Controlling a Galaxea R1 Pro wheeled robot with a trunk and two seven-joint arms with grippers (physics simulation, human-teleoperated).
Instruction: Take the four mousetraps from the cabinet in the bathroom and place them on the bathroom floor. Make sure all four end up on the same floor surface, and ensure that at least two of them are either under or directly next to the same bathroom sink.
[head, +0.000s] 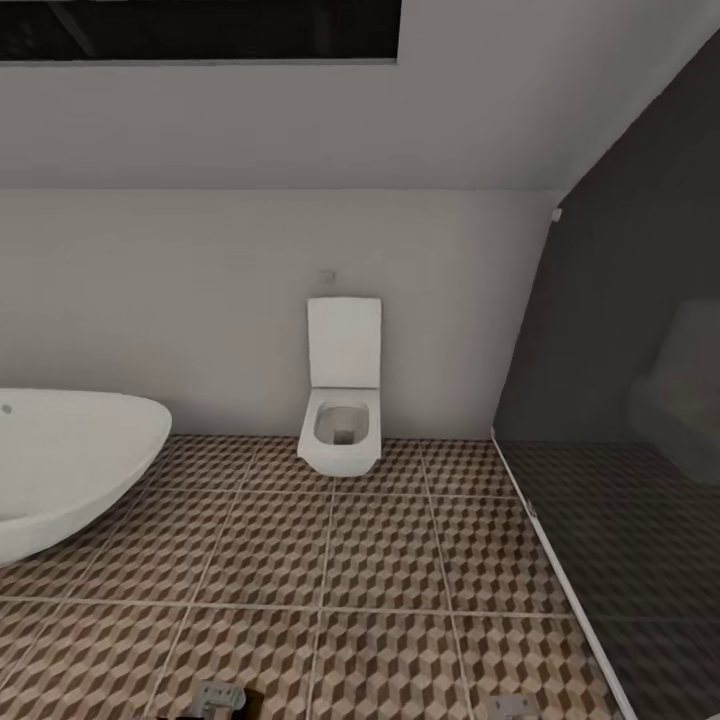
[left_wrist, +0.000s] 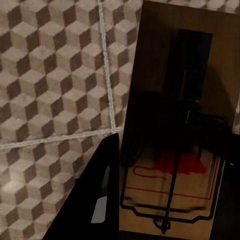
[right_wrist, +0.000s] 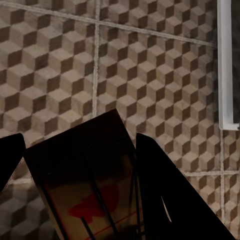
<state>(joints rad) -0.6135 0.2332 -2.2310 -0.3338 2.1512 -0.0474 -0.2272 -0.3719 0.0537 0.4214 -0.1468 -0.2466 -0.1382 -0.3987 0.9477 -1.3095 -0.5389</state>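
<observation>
In the left wrist view a brown wooden mousetrap (left_wrist: 175, 125) with a wire bar and a red mark sits between the dark fingers (left_wrist: 97, 200) of my left gripper (left_wrist: 165, 195), which is shut on it above the cube-pattern bathroom floor (left_wrist: 45, 75). A second mousetrap (right_wrist: 85, 180) is clamped in my right gripper (right_wrist: 82, 200), also held over the floor (right_wrist: 150, 75). In the head view the tops of the left gripper (head: 216, 696) and right gripper (head: 511, 706) peek in at the lower edge. The cabinet and sink are out of view.
A white rounded bathtub (head: 70, 460) stands at the left. A white square toilet (head: 342, 425) is against the far wall. A dark glass shower screen (head: 620, 400) with a white floor rail (head: 570, 590) closes off the right. Patterned floor (head: 380, 560) lies between them.
</observation>
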